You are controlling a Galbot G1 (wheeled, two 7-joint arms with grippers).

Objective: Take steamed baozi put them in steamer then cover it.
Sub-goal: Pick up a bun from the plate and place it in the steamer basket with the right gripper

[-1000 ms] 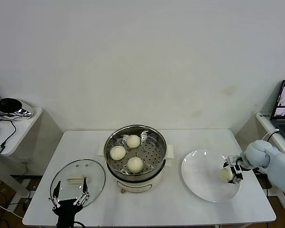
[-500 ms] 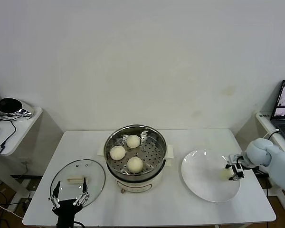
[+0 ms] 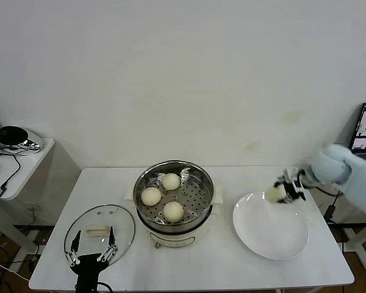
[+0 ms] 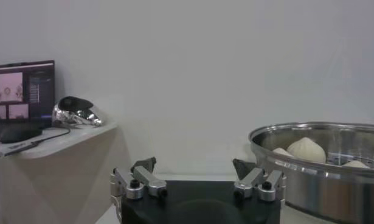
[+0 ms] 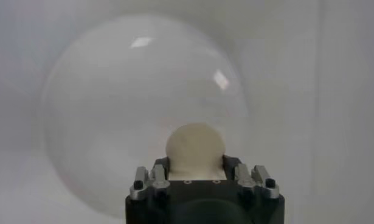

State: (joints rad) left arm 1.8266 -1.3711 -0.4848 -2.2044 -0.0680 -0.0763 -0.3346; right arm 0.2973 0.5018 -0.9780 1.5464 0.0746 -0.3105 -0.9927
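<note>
**Fourth bun lifted off the plate**

Moved since a second ago: right gripper (image 3: 285,192), earlier low over the near right part of the plate (image 3: 270,235) with a bun between its fingers, now raised over the plate's far edge, closer to the steamer (image 3: 173,198). Left gripper (image 3: 91,253) unchanged.

Item 1. Right gripper: closed on one cream-white bun (image 3: 273,195), which is clear of the plate. Right wrist view shows the bun (image 5: 195,147) seated between the fingers, with the white plate (image 5: 114,109) below and behind it.

Item 2. Left gripper: fingers spread wide, nothing between them, at the near left edge of the bench (image 3: 110,183), just in front of the lid (image 3: 100,232). Left wrist view shows the gripper (image 4: 196,176) beside the steel wall of the steamer (image 4: 332,182).

Item 3. Steamer: round steel pot on a white base, centre of the bench, uncovered. Perforated tray inside holds three buns: far one (image 3: 171,180), left one (image 3: 150,196), near one (image 3: 173,210), set apart from each other.

Item 4. Lid: clear glass, metal rim, cream handle at its centre, lying flat on the bench left of the steamer.

Item 5. Plate: flat, white, round, right of the steamer, no bun resting on it.
</note>
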